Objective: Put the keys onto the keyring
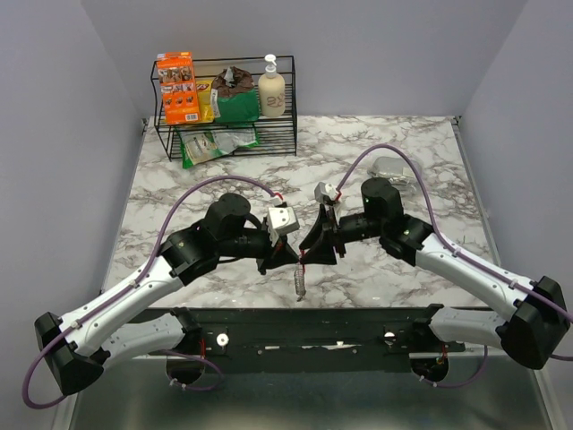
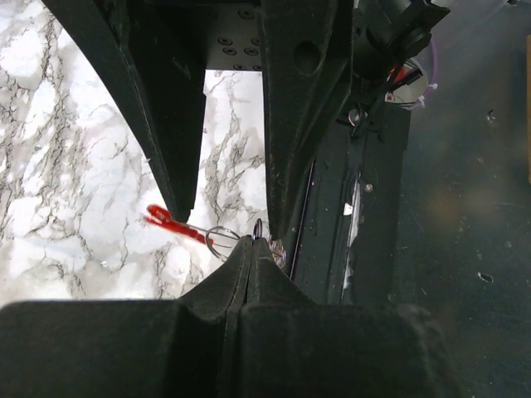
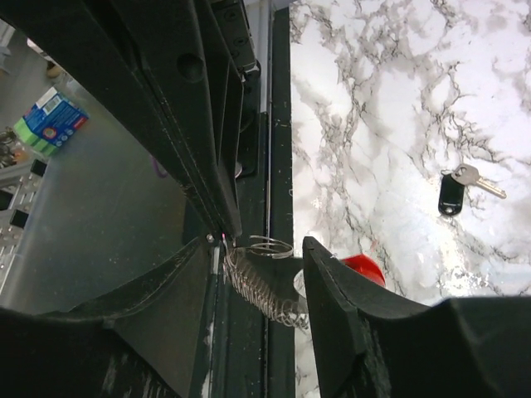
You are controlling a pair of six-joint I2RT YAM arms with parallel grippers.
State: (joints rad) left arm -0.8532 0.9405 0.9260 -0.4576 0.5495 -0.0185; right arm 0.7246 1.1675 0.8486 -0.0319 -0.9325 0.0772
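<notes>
Keyring (image 1: 300,279) hangs at the lower middle of the top view, over the near edge of the counter (image 1: 358,134), just below where the two grippers meet tip to tip. The left gripper (image 1: 291,260) comes in from the left and the right gripper (image 1: 310,256) from the right; their jaws can be made out from here. A wire rack (image 1: 277,143) with packets and a pump bottle (image 1: 271,88) stands at the upper left. In the left wrist view the left gripper's fingers (image 2: 216,282), bottom centre, are clenched with no gap, pinching the keyring at its wire-loop end. Its red side (image 2: 170,222) juts left over the marble. The right gripper's two dark fingers drop from the top edge, one on either side of the loop. In the right wrist view the right gripper is released, its fingers (image 3: 332,290) apart at the bottom. The keyring's gray side (image 3: 257,286) and loop sit between them, and red shows behind the right-hand finger. The key (image 3: 452,195) lies flat on the counter at mid-right, well apart from the keyring, with a black tag and a silver blade.
</notes>
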